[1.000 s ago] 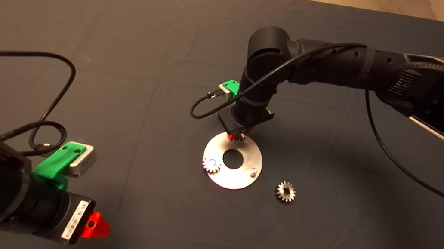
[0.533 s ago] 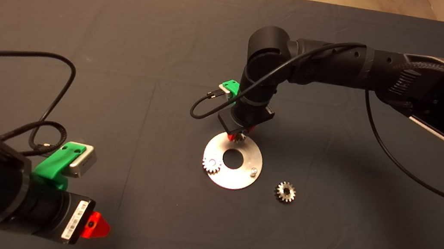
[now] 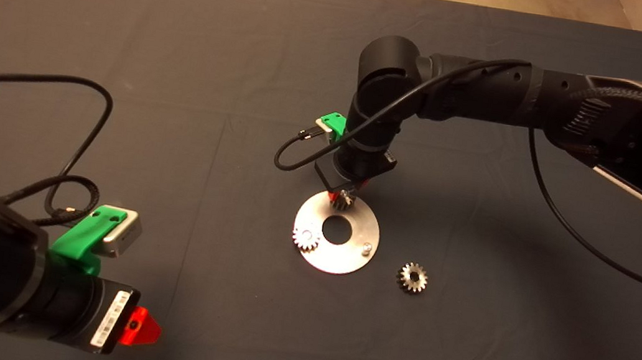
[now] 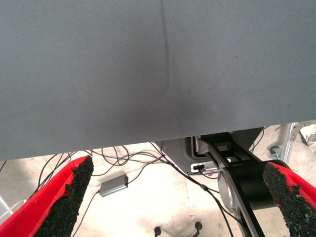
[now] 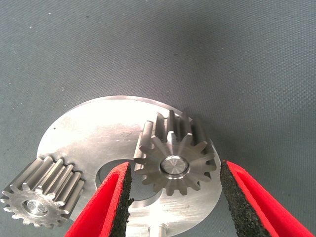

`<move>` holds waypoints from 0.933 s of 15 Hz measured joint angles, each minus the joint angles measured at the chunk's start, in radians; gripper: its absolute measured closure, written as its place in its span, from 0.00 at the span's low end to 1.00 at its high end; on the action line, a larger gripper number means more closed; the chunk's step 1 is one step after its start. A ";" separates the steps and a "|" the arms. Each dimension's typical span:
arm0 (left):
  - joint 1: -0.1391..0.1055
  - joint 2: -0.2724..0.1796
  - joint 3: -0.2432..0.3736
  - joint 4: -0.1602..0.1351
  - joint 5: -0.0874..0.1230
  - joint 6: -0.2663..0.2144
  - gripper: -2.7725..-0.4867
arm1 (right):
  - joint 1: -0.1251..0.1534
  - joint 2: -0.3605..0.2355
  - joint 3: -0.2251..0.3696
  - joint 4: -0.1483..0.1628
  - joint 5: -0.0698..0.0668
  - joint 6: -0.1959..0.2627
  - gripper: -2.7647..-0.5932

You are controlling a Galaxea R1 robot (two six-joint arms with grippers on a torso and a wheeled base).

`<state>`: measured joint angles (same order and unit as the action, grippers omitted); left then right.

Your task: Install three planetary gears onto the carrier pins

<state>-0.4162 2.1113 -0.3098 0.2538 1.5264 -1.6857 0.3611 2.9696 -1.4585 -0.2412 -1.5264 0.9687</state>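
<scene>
A silver-white disc lies mid-mat. One planetary gear sits on its left carrier pin. A second gear sits on the far pin. The third pin is bare. A third gear lies loose on the mat to the disc's right. My right gripper hovers over the far pin. In the right wrist view its pads stand open on either side of the seated gear, with small gaps. My left gripper is parked open at the lower left.
A black cable loops over the mat at the left, near the parked arm. The left wrist view looks past the mat's edge at floor cables and a frame. The right arm reaches in above the mat's right half.
My right gripper has opened slightly wider over the far pin, and the gear beneath it shows more. The disc, the other gears and the left arm have not moved.
</scene>
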 joint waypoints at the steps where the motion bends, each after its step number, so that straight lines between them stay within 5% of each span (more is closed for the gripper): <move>1: 0.000 0.003 0.000 0.000 0.000 0.000 0.13 | 0.000 0.000 0.007 0.000 0.000 0.000 0.68; 7: 0.000 0.017 -0.002 0.000 0.000 0.000 0.13 | 0.008 -0.017 0.098 0.000 -0.001 0.001 0.54; 14: 0.000 0.017 -0.003 0.000 0.000 0.000 0.13 | 0.021 -0.230 0.399 0.000 -0.002 0.129 0.42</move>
<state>-0.4162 2.1287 -0.3126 0.2540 1.5260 -1.6857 0.3823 2.7398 -1.0596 -0.2413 -1.5287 1.0974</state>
